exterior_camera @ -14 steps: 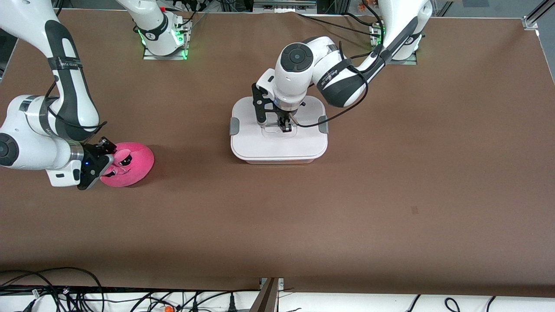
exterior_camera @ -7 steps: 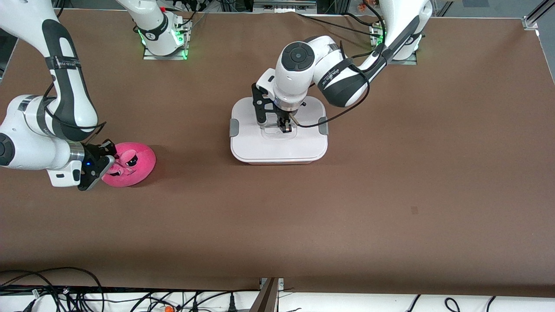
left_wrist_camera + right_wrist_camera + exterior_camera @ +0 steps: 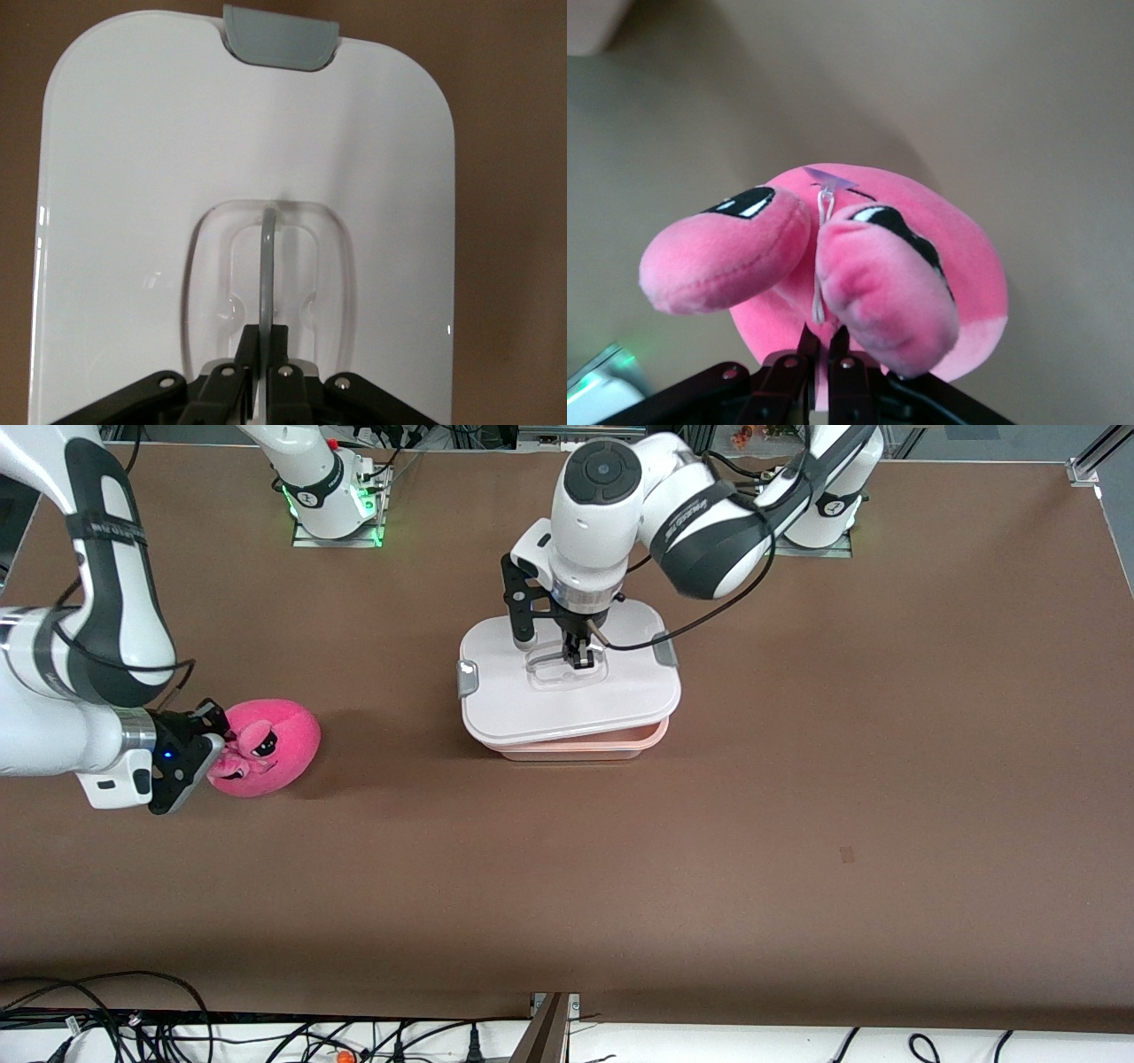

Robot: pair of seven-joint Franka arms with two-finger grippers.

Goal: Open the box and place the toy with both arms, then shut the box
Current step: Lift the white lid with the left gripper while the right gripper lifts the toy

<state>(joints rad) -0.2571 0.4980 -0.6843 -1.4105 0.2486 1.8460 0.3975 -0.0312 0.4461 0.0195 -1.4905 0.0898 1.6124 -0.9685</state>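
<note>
The white lid (image 3: 567, 691) with grey side clips hangs raised and tilted over the pinkish tub (image 3: 611, 746) at mid-table. My left gripper (image 3: 578, 657) is shut on the lid's clear recessed handle (image 3: 267, 266) and holds the lid up; the wrist view shows the lid (image 3: 133, 177) under it. The hot-pink plush toy (image 3: 266, 746) is toward the right arm's end of the table. My right gripper (image 3: 213, 744) is shut on the toy's plush (image 3: 859, 266) and has it lifted slightly.
The brown table (image 3: 797, 824) spreads wide around the box. Both arm bases stand along the table's edge farthest from the front camera. Cables run along the edge nearest it.
My left gripper has risen with the lid, which has come off the tub and tilted. My right gripper has lifted the toy a little and turned it.
</note>
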